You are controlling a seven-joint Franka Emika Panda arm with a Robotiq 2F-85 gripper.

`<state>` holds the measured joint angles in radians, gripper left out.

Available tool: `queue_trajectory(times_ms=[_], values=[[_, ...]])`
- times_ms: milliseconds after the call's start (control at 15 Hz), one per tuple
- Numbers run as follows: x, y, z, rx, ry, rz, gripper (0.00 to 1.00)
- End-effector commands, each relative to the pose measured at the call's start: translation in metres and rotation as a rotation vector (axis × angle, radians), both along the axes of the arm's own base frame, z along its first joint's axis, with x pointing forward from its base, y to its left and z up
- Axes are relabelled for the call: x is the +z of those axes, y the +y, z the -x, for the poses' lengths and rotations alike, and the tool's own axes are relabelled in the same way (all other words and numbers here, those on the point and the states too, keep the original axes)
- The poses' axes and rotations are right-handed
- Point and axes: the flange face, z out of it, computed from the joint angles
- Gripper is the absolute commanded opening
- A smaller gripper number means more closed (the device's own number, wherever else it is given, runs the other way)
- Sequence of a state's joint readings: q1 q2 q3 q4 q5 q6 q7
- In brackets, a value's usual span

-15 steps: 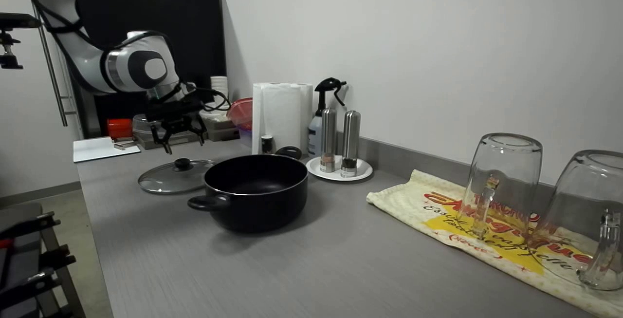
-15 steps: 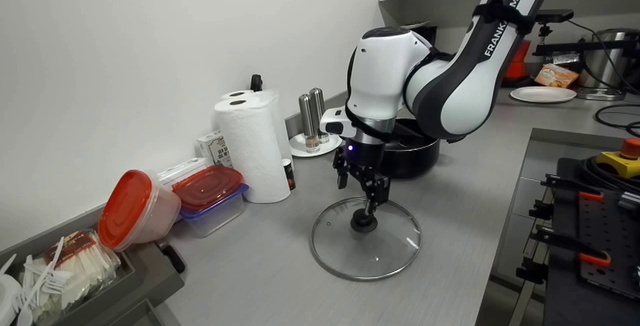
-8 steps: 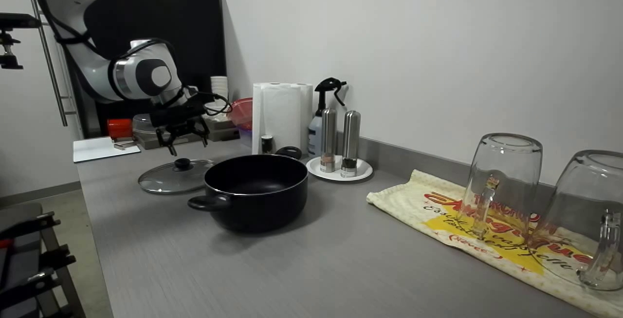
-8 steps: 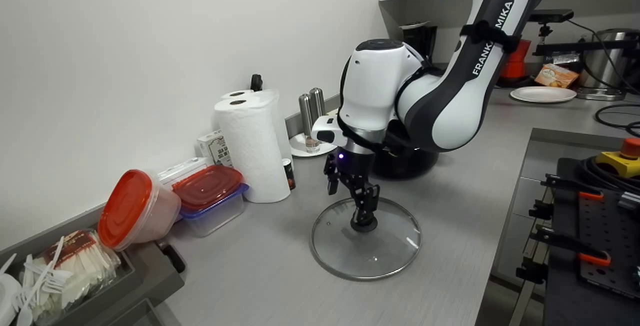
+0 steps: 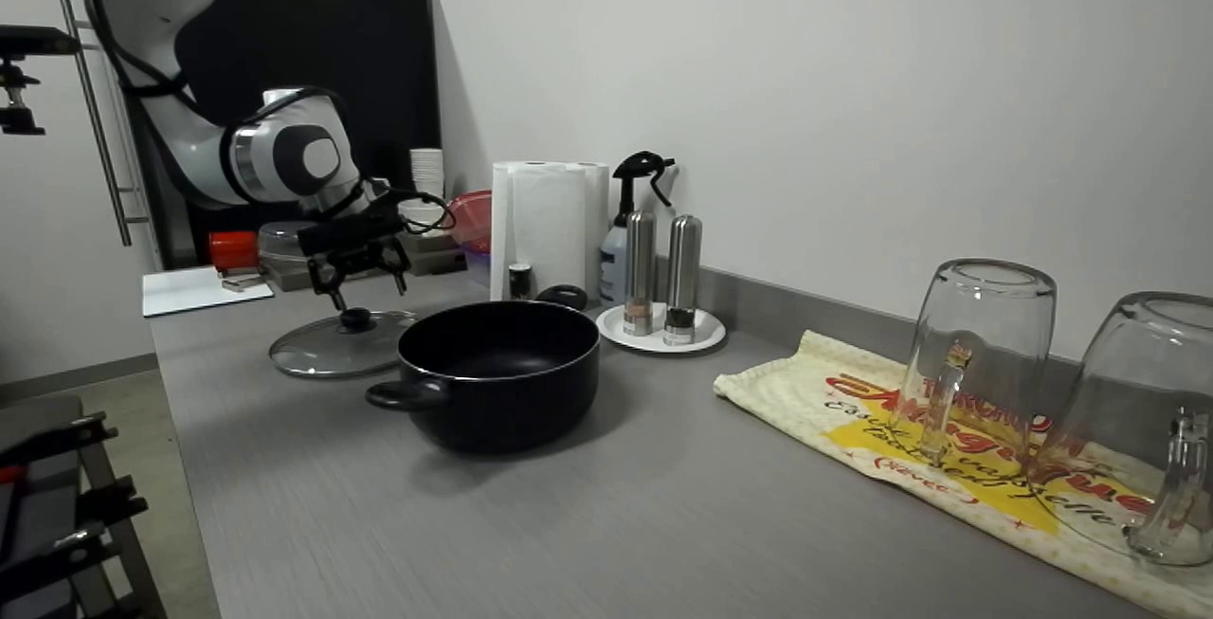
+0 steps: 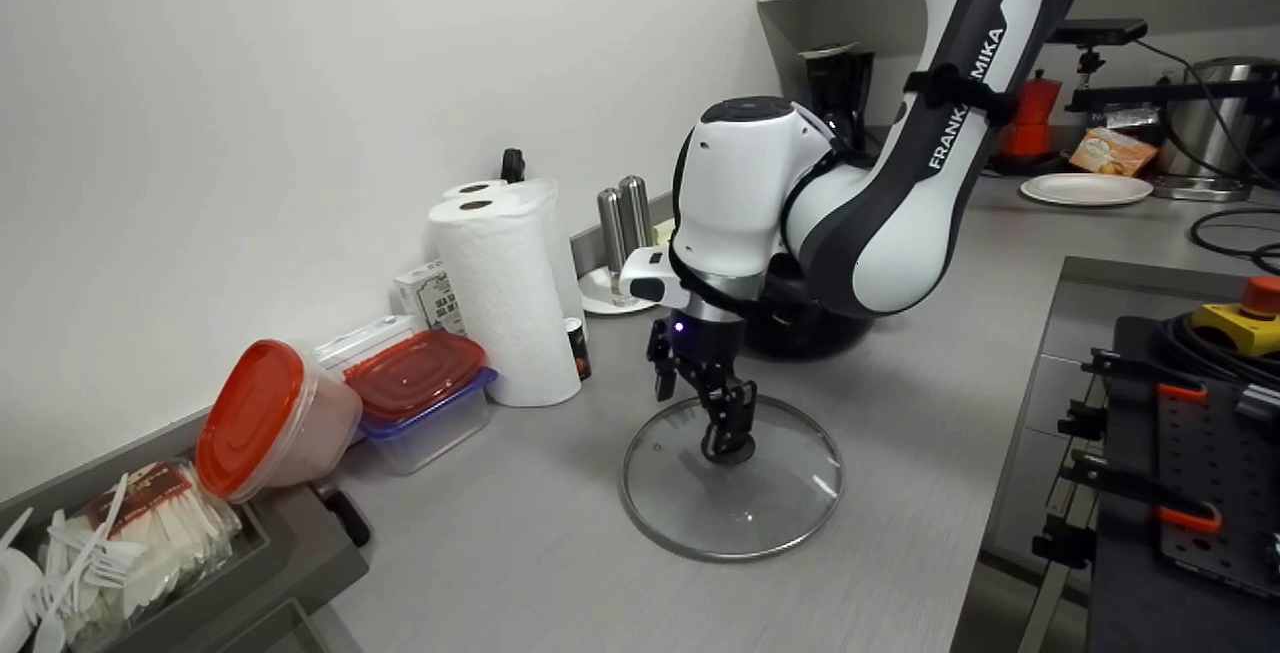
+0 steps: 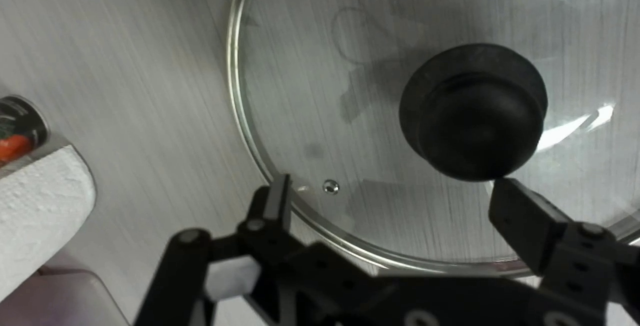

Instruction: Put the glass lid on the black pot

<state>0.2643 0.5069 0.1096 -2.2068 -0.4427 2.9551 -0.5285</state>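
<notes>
Near the black pot stand one glass lid and two mills; the gripper (arm lettered "FRANK…MIKA") gapes.

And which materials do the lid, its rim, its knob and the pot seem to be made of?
Lid: smooth, most likely clear glass; the counter shows through, with glare on top.
Rim: shiny, silvery, so probably metal.
Knob: black, soft sheen, perhaps plastic.
Pot: black, rather dull, perhaps coated metal; a thin pale line edges its opening.

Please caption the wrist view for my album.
Open gripper over a glass lid, one fingertip close to the black knob.
</notes>
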Motion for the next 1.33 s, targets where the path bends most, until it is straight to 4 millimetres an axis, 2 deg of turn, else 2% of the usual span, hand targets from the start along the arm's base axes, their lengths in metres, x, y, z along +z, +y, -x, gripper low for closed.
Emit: queue_trajectory(times_ms=[0, 800, 867, 933, 1267], values=[[-0.004, 0.000, -0.006, 0.014, 0.017, 0.039, 1.00], [-0.014, -0.006, 0.000, 0.019, 0.127, 0.140, 1.00], [-0.015, -0.007, 0.000, 0.022, 0.131, 0.140, 0.75], [-0.015, -0.007, 0.000, 0.024, 0.132, 0.140, 0.74], [-0.014, -0.006, 0.000, 0.032, 0.130, 0.141, 0.36]])
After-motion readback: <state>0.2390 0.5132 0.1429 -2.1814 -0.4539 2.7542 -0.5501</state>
